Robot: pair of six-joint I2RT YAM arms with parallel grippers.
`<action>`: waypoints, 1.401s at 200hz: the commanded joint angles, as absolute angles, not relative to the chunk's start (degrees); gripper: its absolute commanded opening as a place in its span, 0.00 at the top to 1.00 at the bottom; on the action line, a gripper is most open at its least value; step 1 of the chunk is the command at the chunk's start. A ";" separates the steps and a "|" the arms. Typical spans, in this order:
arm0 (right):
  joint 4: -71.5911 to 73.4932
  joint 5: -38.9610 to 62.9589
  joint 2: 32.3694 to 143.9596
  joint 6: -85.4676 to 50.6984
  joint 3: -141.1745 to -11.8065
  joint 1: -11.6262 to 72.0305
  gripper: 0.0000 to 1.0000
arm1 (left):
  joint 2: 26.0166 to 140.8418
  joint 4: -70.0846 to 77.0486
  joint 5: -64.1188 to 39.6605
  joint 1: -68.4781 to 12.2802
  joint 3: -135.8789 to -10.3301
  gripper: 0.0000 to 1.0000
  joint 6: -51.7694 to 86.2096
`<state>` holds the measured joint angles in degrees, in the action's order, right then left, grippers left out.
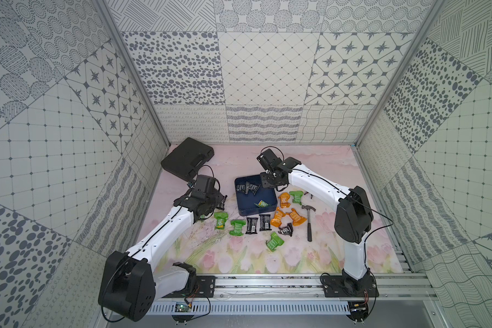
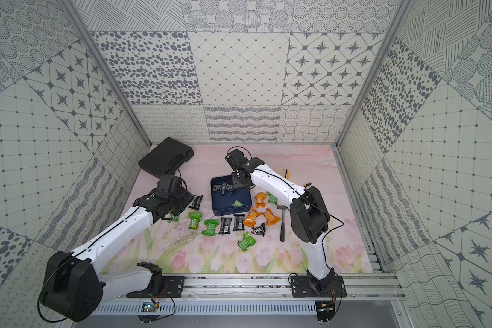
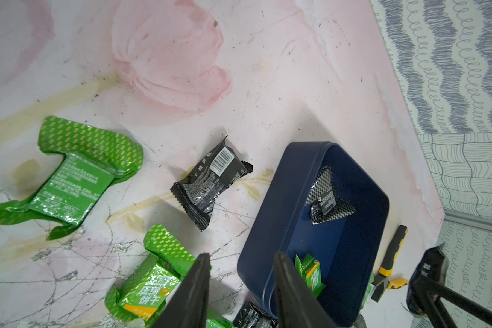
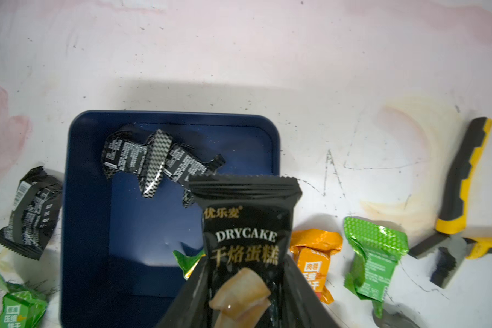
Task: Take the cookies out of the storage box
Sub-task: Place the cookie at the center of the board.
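Gripping a black packet (image 4: 243, 227) marked DRYCAKE between its fingers, the right gripper (image 4: 245, 284) hangs above the edge of the storage box (image 4: 88, 198). Inside the box lie crumpled black packets (image 4: 154, 162) and one green packet (image 1: 261, 203). The left gripper (image 3: 242, 261) stands parted and empty just beside the box. More cookies (image 1: 252, 225), green, black and orange, lie scattered on the table (image 1: 310, 167) outside the box, on its robot-facing side.

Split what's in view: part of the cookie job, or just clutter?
Job: storage box; cookies inside it; cookies out on the table; black packet in the right gripper.
Lying about: hammer; pliers; black case.
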<state>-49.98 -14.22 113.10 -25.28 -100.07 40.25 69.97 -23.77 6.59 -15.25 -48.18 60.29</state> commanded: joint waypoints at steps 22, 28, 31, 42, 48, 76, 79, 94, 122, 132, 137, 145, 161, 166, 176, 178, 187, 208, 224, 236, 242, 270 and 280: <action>-47.23 -14.13 112.59 -24.91 -97.34 34.89 0.59 | 72.43 -20.62 4.68 -14.85 -51.89 0.56 53.87; -46.76 -13.68 113.29 -24.83 -97.46 34.37 0.59 | 72.74 -20.64 4.57 -14.90 -52.24 0.56 53.64; -46.58 -13.49 113.68 -24.82 -97.55 34.09 0.59 | 72.91 -20.65 4.55 -14.83 -52.42 0.56 53.54; -45.95 -12.50 115.12 -25.20 -97.82 33.12 0.59 | 73.49 -20.73 4.44 -15.02 -52.94 0.56 53.29; -45.52 -12.29 115.90 -25.35 -97.99 32.56 0.59 | 73.77 -20.70 4.31 -15.09 -53.26 0.56 53.19; -43.39 -11.04 119.64 -24.99 -98.77 31.08 0.59 | 75.05 -21.26 4.39 -15.96 -54.78 0.56 52.56; -43.34 -10.87 120.03 -24.89 -98.90 31.03 0.59 | 75.18 -21.39 4.43 -16.09 -54.96 0.56 52.55; -43.05 -10.22 122.28 -24.56 -99.47 30.38 0.59 | 76.18 -21.87 4.61 -17.02 -56.01 0.56 52.32; -42.07 -9.49 124.92 -24.22 -99.56 29.37 0.58 | 78.81 -23.29 6.03 -19.94 -58.69 0.54 52.06; -41.86 -9.43 125.56 -23.95 -99.58 29.12 0.58 | 80.02 -23.80 6.41 -21.12 -59.86 0.54 52.01; -41.78 -9.32 125.86 -23.93 -99.50 29.01 0.58 | 80.60 -24.07 6.56 -21.72 -60.32 0.54 52.06; -41.65 -9.15 126.22 -23.74 -99.40 28.83 0.58 | 81.55 -24.32 6.64 -22.56 -61.13 0.53 52.03; -41.51 -8.98 126.93 -23.75 -99.36 28.43 0.56 | 83.31 -24.91 6.36 -23.89 -62.63 0.52 52.21; -41.44 -8.88 127.13 -23.74 -99.25 28.34 0.55 | 83.91 -25.19 6.19 -24.19 -63.15 0.52 52.25; -41.23 -8.90 127.26 -23.73 -99.15 28.21 0.53 | 84.90 -25.31 5.83 -24.67 -64.12 0.51 52.21; -41.22 -8.90 127.29 -23.75 -99.14 28.21 0.53 | 85.08 -25.31 5.74 -24.82 -64.28 0.51 52.21; -41.09 -8.88 127.27 -23.64 -99.14 28.08 0.50 | 85.91 -26.06 5.49 -25.26 -65.04 0.50 52.21; -41.06 -8.92 126.15 -23.51 -98.75 28.04 0.41 | 88.05 -28.21 4.53 -26.27 -66.91 0.49 53.13; -40.87 -8.77 124.07 -23.23 -97.95 27.97 0.38 | 89.92 -29.13 3.87 -27.11 -68.71 0.48 53.75; -40.63 -8.38 121.86 -23.25 -97.36 28.03 0.38 | 91.37 -30.13 3.39 -27.67 -70.09 0.47 54.52; -40.41 -8.04 120.52 -23.51 -96.89 28.01 0.37 | 91.88 -30.62 3.45 -27.90 -70.64 0.47 54.97; -36.18 -4.60 112.96 -26.94 -92.73 29.26 0.39 | 92.20 -31.19 4.96 -27.95 -70.71 0.48 57.06; -34.98 -3.28 110.95 -28.82 -91.59 30.37 0.40 | 91.83 -31.54 6.38 -27.87 -70.41 0.48 57.54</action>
